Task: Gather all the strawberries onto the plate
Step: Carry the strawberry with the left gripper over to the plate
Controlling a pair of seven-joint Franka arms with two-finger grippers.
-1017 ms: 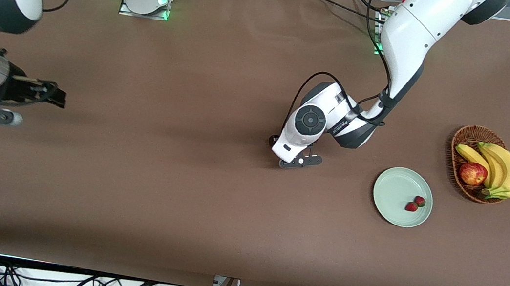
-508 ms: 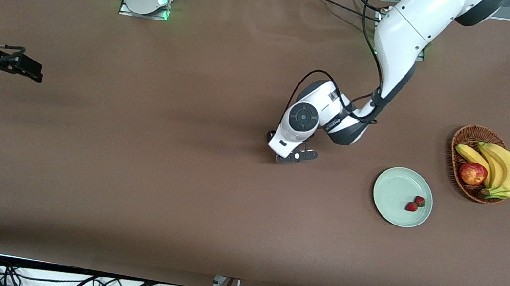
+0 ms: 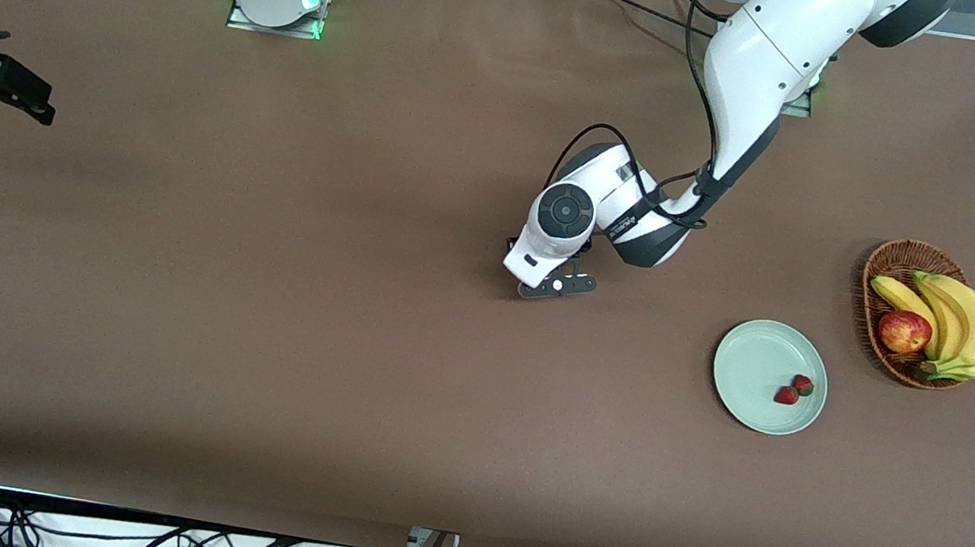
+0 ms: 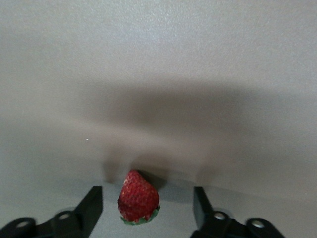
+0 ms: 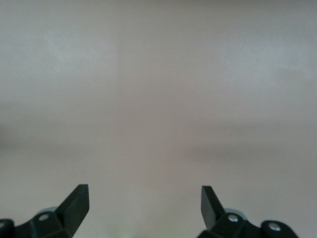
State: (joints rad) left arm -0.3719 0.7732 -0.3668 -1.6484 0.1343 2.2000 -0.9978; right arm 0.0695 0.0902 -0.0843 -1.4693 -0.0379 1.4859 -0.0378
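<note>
The mint-green plate [image 3: 753, 365] lies toward the left arm's end of the table and holds two strawberries [image 3: 787, 395] [image 3: 802, 385]. A third strawberry [image 4: 138, 198] lies on the brown table between my left gripper's [image 4: 146, 194] open fingers, with a gap on each side. In the front view the left hand [image 3: 554, 284] hides this berry; it is low over the table's middle, toward the right arm's end from the plate. My right gripper [image 3: 22, 92] is open and empty at the right arm's end of the table, and its wrist view [image 5: 143, 191] shows only bare table.
A brown wicker basket [image 3: 885, 260] with bananas [image 3: 961, 322] and a red apple [image 3: 904, 331] stands beside the plate, nearer the left arm's end. Cables hang at the table's edge nearest the front camera.
My left gripper has shifted a little toward the right arm's end and away from the front camera. My right arm has pulled up and back toward the table's end.
</note>
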